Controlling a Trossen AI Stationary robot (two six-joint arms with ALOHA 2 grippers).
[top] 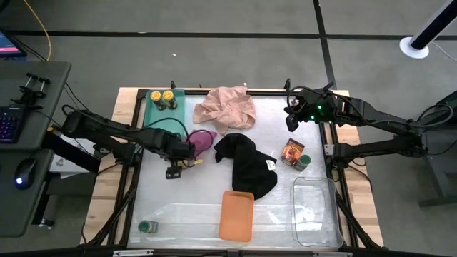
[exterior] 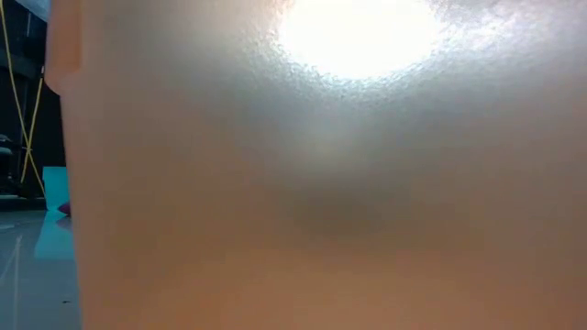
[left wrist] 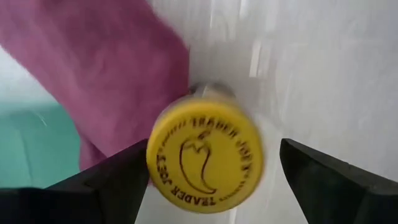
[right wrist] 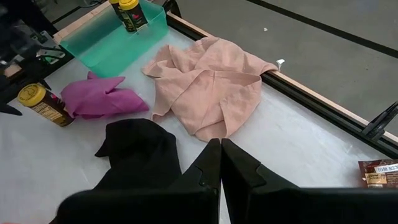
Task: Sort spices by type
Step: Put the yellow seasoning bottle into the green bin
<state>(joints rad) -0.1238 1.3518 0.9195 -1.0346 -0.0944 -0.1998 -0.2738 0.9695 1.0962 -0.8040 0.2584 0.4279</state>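
Jaws of the left gripper (top: 173, 171) are being held wide, and nothing is being gripped; from above, this gripper is being seen just beside the magenta cloth (top: 202, 138), near the green tray (top: 158, 116), where two yellow-lidded jars (top: 161, 97) are already being kept together, presumably as the sorted group. The right gripper (top: 291, 123) is being held shut and empty near the far right edge, well apart from the packet (top: 291, 151) and green-lidded jar (top: 305, 161) lying between the black cloth (top: 246, 163) and clear tray (top: 315, 210). Another green-lidded jar (top: 148, 227) is being left at the near left corner, beside the orange tray (top: 236, 215). The low view is being blocked almost wholly by an orange surface. In the left wrist view, a yellow-lidded jar (left wrist: 205, 157) is being framed between the spread fingers (left wrist: 106, 180), free on both sides, with the cloth touching behind it. In the right wrist view, closed fingers (right wrist: 221, 163) are being pointed over open table toward the pink cloth (right wrist: 208, 93); that jar (right wrist: 43, 102) is standing upright there.
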